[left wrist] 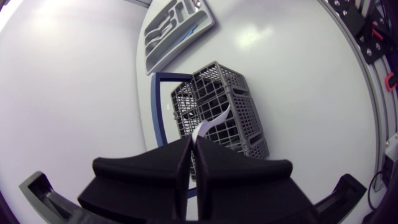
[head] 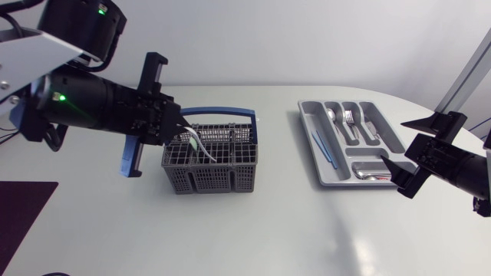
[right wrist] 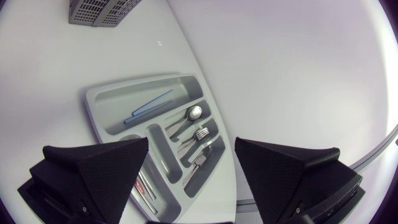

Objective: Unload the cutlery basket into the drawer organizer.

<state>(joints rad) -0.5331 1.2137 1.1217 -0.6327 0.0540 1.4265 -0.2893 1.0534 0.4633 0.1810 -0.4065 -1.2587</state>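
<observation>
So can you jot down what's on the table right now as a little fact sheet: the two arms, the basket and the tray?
left gripper: shut on a white utensil, over the basket
white utensil: far end at the basket's top; cannot tell if it is clear of it
basket: grey mesh, blue handle, mid-table
right gripper: open, empty, above the organizer's edge
organizer: grey tray toward the right arm
in organizer: spoon, fork, thin blue sticks, each in its own compartment
</observation>
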